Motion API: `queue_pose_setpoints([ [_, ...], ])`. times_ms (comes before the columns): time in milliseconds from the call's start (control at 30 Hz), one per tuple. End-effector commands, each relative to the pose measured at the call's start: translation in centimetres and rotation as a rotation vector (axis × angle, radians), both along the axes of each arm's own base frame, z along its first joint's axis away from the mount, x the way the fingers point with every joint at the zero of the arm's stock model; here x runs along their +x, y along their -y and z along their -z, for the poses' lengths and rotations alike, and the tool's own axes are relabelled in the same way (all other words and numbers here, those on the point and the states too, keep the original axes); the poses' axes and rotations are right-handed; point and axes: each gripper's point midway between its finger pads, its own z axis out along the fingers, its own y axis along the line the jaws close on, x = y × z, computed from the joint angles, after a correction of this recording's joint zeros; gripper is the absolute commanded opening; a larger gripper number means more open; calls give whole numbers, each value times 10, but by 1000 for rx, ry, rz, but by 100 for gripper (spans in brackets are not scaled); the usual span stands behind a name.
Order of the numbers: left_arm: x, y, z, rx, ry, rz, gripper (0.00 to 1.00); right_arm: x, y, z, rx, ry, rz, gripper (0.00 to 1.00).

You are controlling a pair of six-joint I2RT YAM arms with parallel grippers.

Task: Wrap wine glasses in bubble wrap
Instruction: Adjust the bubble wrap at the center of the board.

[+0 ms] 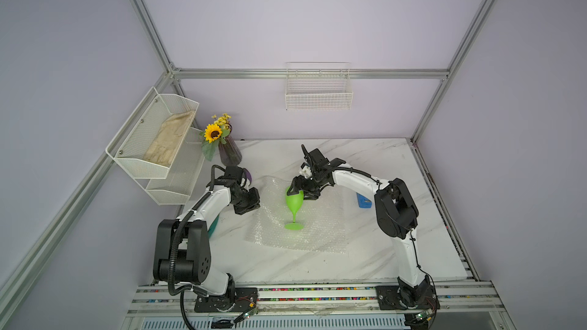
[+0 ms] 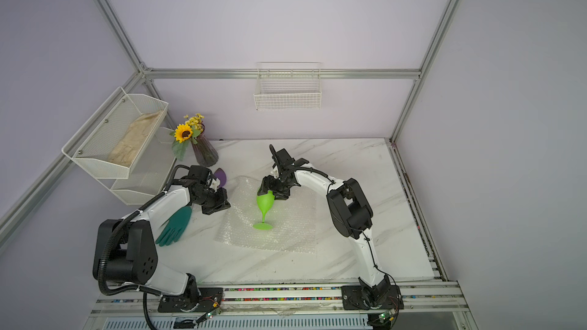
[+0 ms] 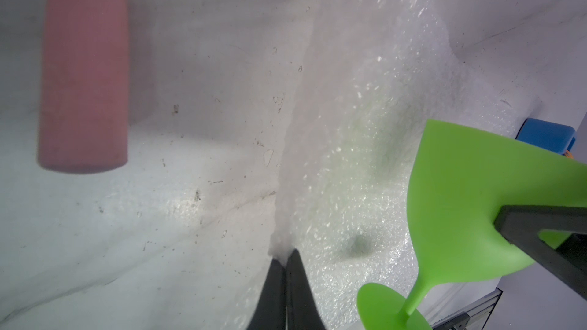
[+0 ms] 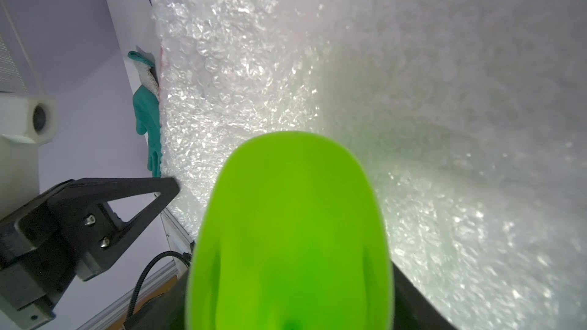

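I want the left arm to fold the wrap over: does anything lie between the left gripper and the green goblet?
Nothing visible does: only bare bubble wrap lies between the left gripper, pinching its edge, and the goblet standing on it.

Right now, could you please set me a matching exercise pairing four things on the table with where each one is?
Things:
1. goblet
2. bubble wrap
3. teal glove
4. purple vase

Places:
A. far left corner of the table, holding flowers
B. edge pinched by the shut left gripper
C. standing on the wrap, bowl between the jaws of the right gripper
D. flat on the table, left of the wrap

Pairs: 1-C, 2-B, 3-D, 4-A
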Motion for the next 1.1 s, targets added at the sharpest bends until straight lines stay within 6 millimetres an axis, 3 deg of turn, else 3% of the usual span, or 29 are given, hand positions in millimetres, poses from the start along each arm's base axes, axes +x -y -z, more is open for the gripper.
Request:
queue_pose_setpoints([
  [0, 15, -3, -29, 0, 83, -26, 0, 4, -7, -13, 66, 27, 44, 67],
  [333, 19, 12, -58, -71, 139, 27, 0, 8, -7, 27, 15, 18, 16, 67],
  [467, 23, 32, -79, -103, 176, 89, 0, 5, -6, 33, 20, 12, 13, 69],
  [533, 25, 47, -90, -118, 195, 133, 0, 5, -5, 33, 14, 15, 12, 75],
  [667, 27, 77, -103, -113, 205, 224, 0, 4, 0, 24, 5, 32, 19, 86],
  [833, 28, 104, -103, -92, 195, 302, 0, 4, 14, 9, -19, 57, 57, 90],
  [1067, 28, 141, -99, -86, 175, 389, 0, 7, 60, -24, -9, 97, 140, 94],
])
